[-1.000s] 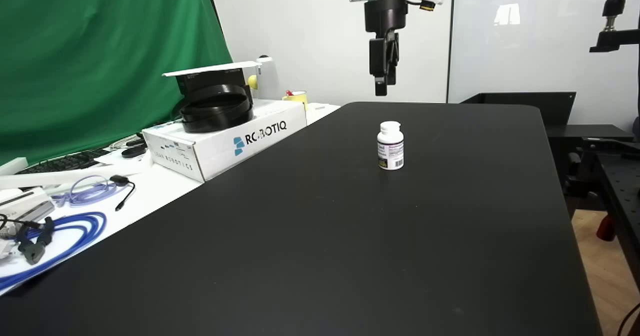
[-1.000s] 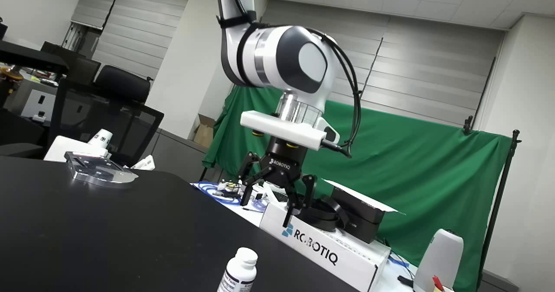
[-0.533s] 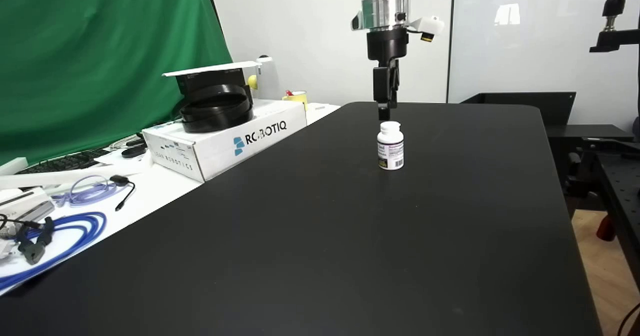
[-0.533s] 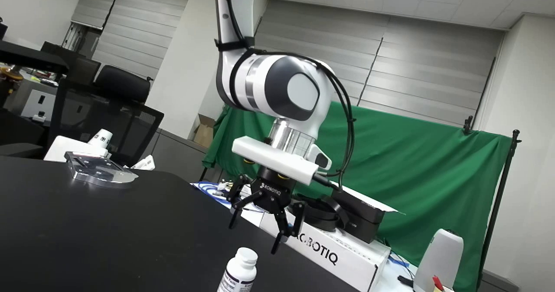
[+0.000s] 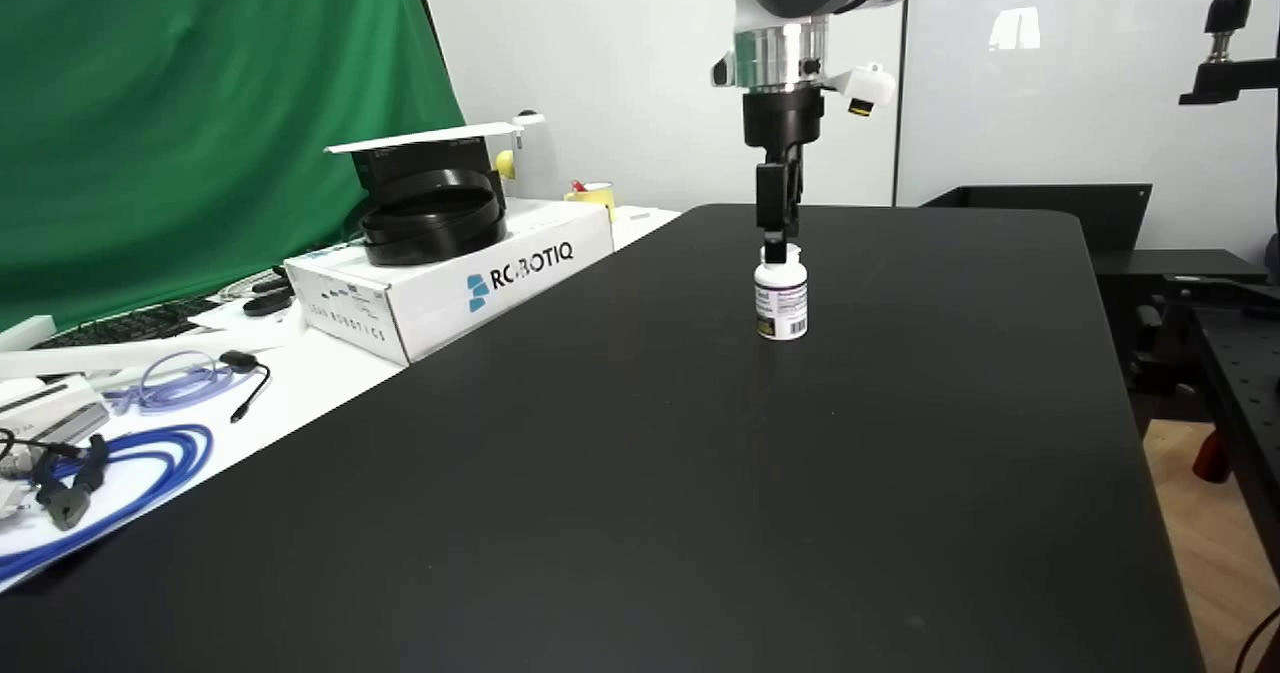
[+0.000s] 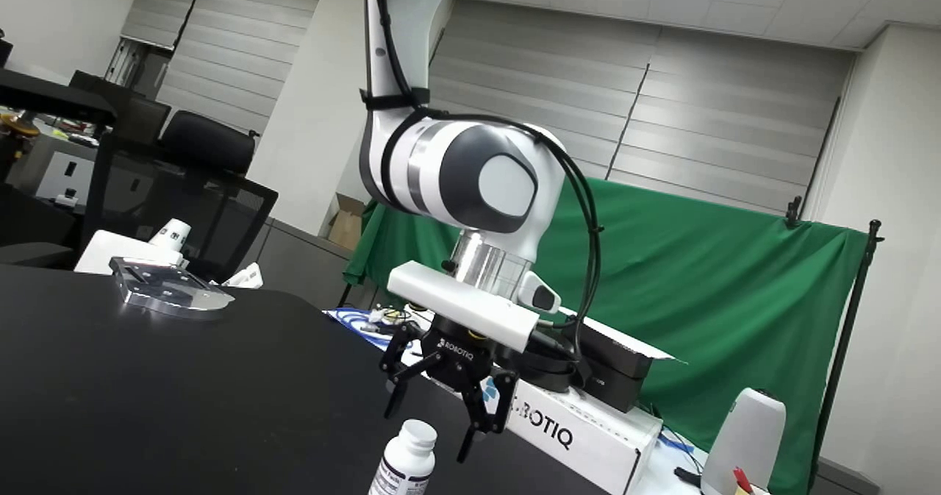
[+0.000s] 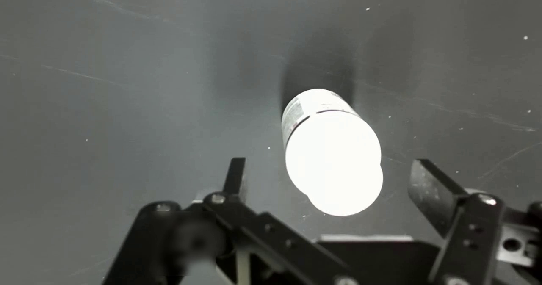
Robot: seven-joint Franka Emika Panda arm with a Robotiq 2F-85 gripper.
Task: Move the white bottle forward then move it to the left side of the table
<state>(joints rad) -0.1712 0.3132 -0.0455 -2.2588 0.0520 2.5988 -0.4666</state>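
1 green curtain hangs behind 1 white ROBOTIQ box.

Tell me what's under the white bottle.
The white bottle stands upright on the table, whose black top shows around it in an exterior view. The patch directly beneath is covered by the bottle itself and cannot be seen.

"ROBOTIQ" read beside blue logo on white box | print on its end too blurred to be read | "ROBOTIQ" read on gripper | barcode seen on white bottle, other print too small to be read
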